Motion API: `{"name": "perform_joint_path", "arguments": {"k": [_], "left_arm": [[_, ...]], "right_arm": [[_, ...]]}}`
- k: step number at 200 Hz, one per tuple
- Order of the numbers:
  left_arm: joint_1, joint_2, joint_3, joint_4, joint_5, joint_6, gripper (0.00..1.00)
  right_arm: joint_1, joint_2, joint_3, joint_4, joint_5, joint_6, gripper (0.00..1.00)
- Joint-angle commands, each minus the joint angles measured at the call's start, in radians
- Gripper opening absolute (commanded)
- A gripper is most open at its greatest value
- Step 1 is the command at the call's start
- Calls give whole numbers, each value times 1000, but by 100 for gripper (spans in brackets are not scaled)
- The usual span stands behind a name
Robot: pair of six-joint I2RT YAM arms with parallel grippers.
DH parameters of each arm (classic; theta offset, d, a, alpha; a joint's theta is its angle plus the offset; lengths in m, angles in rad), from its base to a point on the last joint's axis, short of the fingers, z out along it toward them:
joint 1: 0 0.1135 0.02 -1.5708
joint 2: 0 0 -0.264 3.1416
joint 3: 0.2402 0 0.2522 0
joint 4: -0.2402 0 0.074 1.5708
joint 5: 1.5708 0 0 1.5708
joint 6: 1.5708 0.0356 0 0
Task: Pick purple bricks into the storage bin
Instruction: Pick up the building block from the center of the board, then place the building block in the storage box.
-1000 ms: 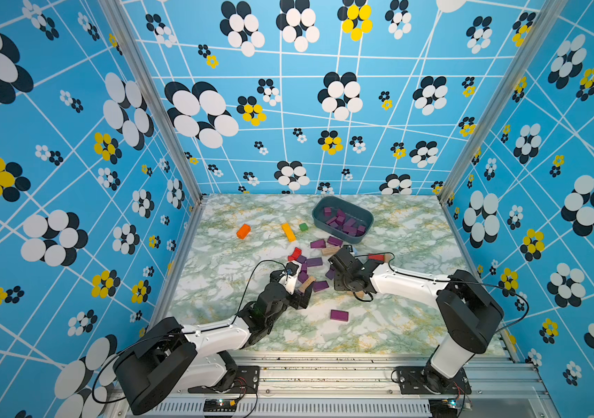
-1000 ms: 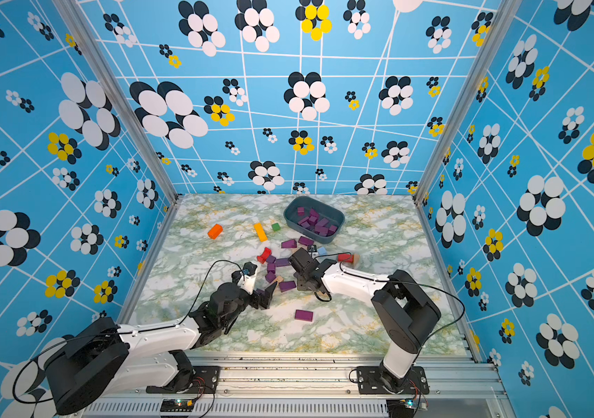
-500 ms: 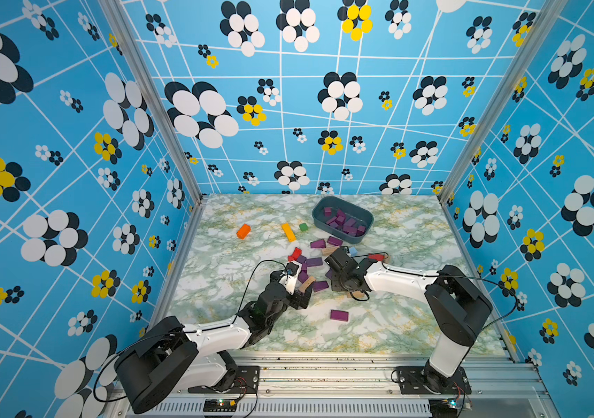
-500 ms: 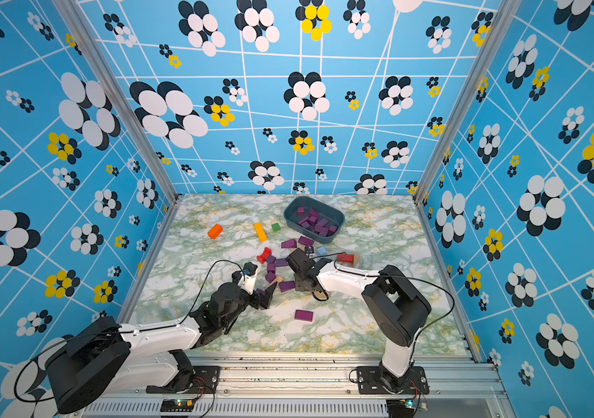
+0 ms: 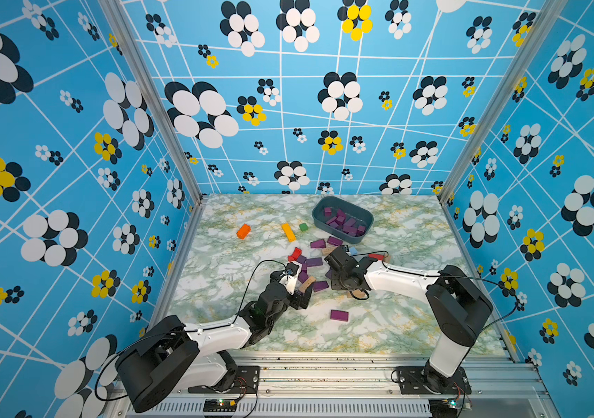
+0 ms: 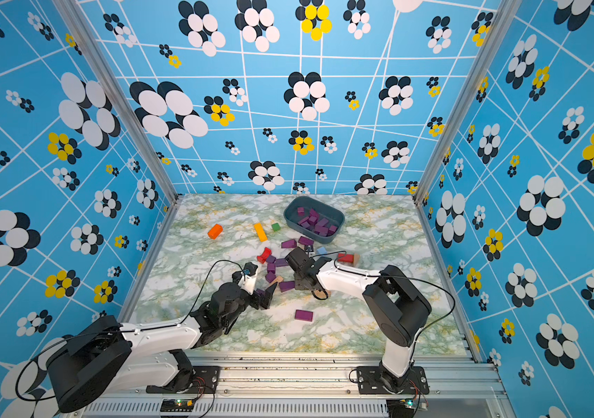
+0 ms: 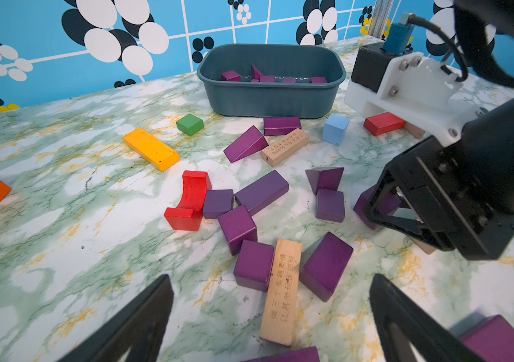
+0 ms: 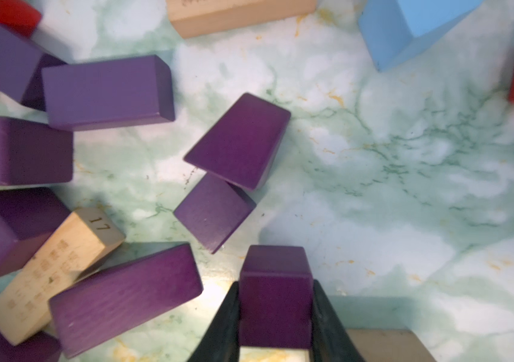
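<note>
In a top view, an orange block [image 5: 243, 231] lies most to the left on the marble table [image 5: 415, 235]. Next to the right come a yellow bar [image 5: 288, 232] and a green cube [image 5: 303, 227]. Lower, near the middle of the frame, the left gripper [image 5: 302, 298] has its jaws spread wide and holds nothing. It stands at the edge of a loose group of purple bricks [image 5: 314, 262] (tan blocks [image 7: 280, 291] lie mixed among them). Just to the right, the right gripper [image 8: 276, 313] is clamped on one purple cube [image 8: 276, 275]. Right of centre and higher in the frame, the storage bin [image 5: 351, 202] already holds many purple bricks. One purple bar [image 5: 339, 315] lies alone, lower in the frame.
</note>
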Motion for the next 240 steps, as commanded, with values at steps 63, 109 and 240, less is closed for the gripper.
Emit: {"name": "perform_joint_path", "arguments": {"k": [63,109,240], "left_arm": [[-1,13,23,7,-18,-22,99],[0,20,29,1,-20,-21,100],[7,27,38,-13,-23,-20,99]], "right_arm": [[-80,-14,211,-24,121,-146,24],[-144,65,342,78,193,-263,26],[-355,472,816,-35,84,-284,41]]}}
